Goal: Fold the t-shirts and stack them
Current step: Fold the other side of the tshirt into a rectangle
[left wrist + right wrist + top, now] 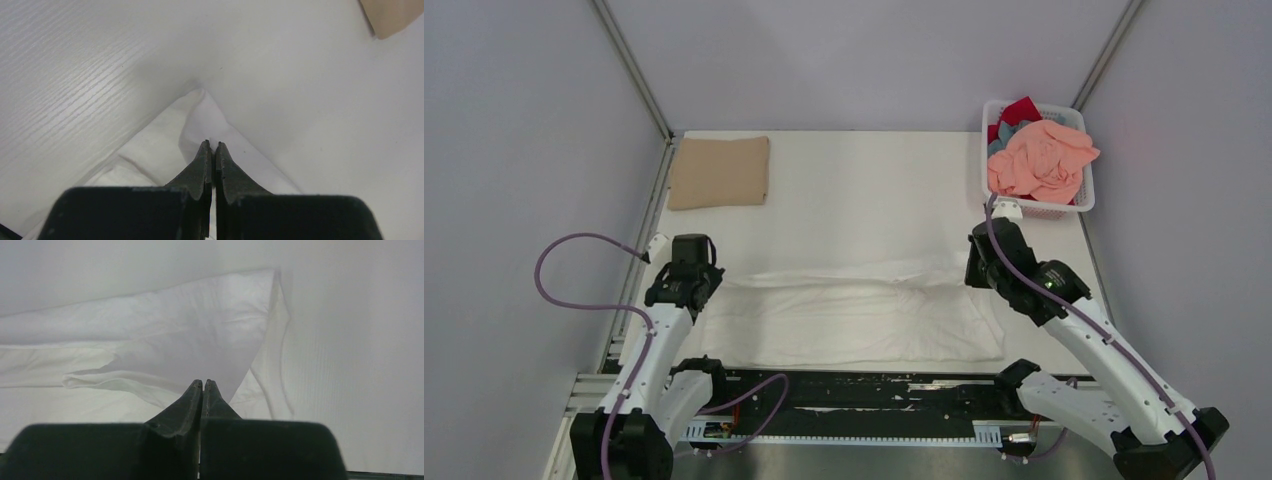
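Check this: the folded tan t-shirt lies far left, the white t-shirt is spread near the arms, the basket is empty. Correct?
No: the basket is not empty. The top external view shows a salmon pink t-shirt, a red t-shirt and a grey-blue t-shirt in it. Rest stands.

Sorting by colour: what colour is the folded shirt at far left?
Folded shirt is tan; best in top external view.

Soft, even light from above fills all 3 of my views, bright with faint shadows and no glare, though my wrist cameras blur my own dark fingers (201,169) up close and the white shirt (854,322) nearly melts into the pale table (874,195).
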You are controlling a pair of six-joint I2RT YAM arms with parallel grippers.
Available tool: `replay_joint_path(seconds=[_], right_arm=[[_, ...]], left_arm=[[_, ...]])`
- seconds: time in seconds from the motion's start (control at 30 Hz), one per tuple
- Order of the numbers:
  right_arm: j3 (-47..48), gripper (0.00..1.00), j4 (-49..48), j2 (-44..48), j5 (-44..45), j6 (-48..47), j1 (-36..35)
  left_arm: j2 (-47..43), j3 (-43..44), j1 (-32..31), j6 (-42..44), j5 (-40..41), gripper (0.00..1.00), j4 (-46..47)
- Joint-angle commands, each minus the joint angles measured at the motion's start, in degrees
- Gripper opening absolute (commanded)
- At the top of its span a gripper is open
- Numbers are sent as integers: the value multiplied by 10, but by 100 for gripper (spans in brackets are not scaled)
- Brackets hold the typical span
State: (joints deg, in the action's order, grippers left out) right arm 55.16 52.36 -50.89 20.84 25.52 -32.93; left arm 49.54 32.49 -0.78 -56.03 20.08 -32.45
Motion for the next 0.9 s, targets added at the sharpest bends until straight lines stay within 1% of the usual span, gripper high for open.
replay_joint_path(seconds=[0.0,0.2,0.27,0.3,0.37,0.4,0.43,0.47,0.5,0.53,0.57,0.6,0.63,0.67,0.7,0.73,0.77,0.8,0.83,0.87], right_arm=[[-12,0,50,7,-6,59,-10],[-50,0,82,17,-15,103,-23],[-68,0,83,24,-34,115,-25],[-83,0,84,27,-44,125,-28],[-109,5,84,34,-62,146,-30],[-122,7,85,37,-69,158,-32],[-126,9,90,39,-76,175,-37],[-124,12,98,41,-80,188,-44],[-120,15,114,45,-80,208,-50],[-115,21,129,51,-76,228,-55],[-109,35,146,58,-73,237,-57],[-104,53,160,67,-71,242,-57],[-101,74,165,78,-67,242,-57],[-98,83,166,88,-64,243,-57],[-95,90,161,98,-59,243,-57],[-93,96,152,107,-58,242,-57],[-90,100,133,115,-63,239,-57],[-89,100,113,122,-71,232,-58],[-90,100,93,126,-77,227,-57],[-95,100,66,130,-84,223,-57]], left_arm=[[5,-10,-1,-28,27,0,9],[8,-32,-1,-44,31,0,20],[9,-36,-1,-48,36,4,19],[10,-37,-1,-50,41,10,18],[14,-37,-1,-56,53,18,10],[15,-34,-1,-59,57,20,1],[16,-32,-1,-65,65,26,-5],[16,-27,-1,-68,71,35,-19],[16,-16,-1,-75,84,42,-29],[15,-9,-1,-88,94,57,-57],[11,9,-1,-95,113,60,-74],[8,19,-1,-105,122,67,-105],[-1,39,-1,-110,135,71,-120],[-14,48,-1,-118,141,82,-144],[-22,63,-1,-119,149,88,-152],[-38,69,-1,-108,149,97,-155],[-47,78,-1,-95,131,99,-134],[-61,79,-1,-57,89,100,-117],[-66,79,-1,-35,61,100,-73],[-69,76,-1,9,-17,100,-48]])
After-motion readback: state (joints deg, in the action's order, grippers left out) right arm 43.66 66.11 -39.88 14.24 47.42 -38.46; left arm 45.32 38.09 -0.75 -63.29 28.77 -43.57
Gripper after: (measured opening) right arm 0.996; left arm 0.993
